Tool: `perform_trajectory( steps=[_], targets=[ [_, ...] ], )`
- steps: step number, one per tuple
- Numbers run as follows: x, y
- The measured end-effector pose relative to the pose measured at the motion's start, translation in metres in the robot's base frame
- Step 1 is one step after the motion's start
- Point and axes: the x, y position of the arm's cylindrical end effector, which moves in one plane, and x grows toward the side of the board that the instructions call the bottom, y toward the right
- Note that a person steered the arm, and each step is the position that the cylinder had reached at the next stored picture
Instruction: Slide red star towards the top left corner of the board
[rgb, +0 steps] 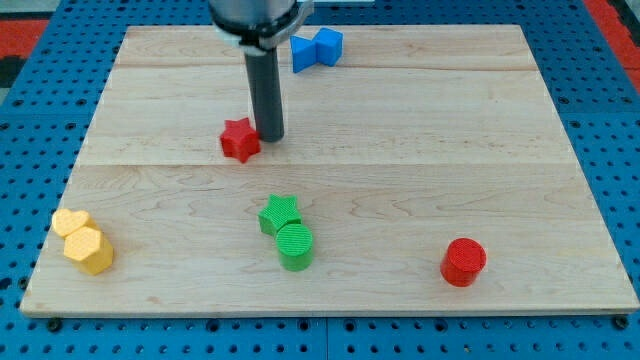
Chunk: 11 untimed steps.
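The red star (239, 139) lies on the wooden board (400, 120), left of the middle. My tip (270, 137) is at the star's right side, touching or nearly touching it. The dark rod rises straight up from there to the view's top edge. The board's top left corner (130, 32) is up and to the left of the star.
A blue block pair (316, 49) lies near the top, right of the rod. A green star (281, 213) touches a green cylinder (295, 245) below the middle. A red cylinder (463, 261) is at bottom right. A yellow heart (70, 222) and yellow hexagon (90, 250) are at bottom left.
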Motion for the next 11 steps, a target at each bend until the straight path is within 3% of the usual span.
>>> perform_trajectory(
  steps=[1, 2, 3, 4, 5, 6, 8, 9, 10, 11],
  targets=[
    [0.004, 0.005],
    [0.008, -0.075],
    [-0.022, -0.129],
    [-0.087, -0.148],
    [-0.039, -0.129],
    [-0.031, -0.081],
    [-0.121, -0.151],
    [-0.112, -0.144],
    [-0.126, -0.182],
    [-0.151, -0.171]
  ],
)
